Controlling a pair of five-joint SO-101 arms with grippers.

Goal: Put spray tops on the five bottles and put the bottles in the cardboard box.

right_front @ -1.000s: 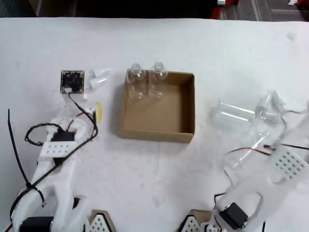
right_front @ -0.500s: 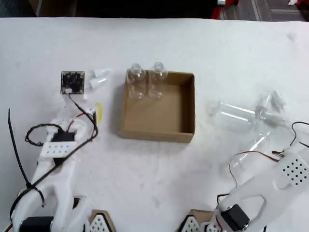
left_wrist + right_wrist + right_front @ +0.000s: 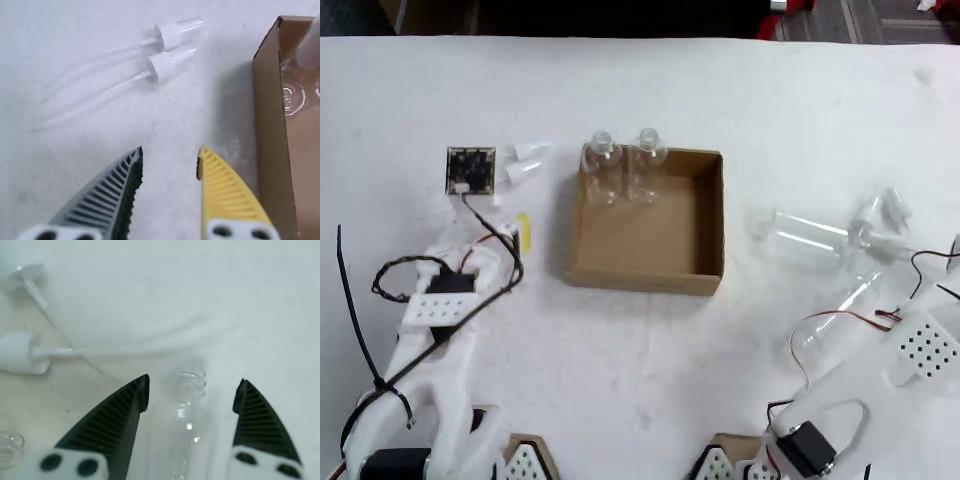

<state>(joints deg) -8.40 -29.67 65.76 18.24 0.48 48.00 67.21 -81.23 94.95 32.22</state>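
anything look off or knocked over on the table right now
Yes. The two bottles standing in the cardboard box appear to have no spray tops, while two spray tops lie loose beside the box. On the other side, clear bottles lie tipped on their sides on the table.

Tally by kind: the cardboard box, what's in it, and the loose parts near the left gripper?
cardboard box: 1
bottles standing in the box, no tops on: 2
spray tops lying on the table: 2
Total: 5
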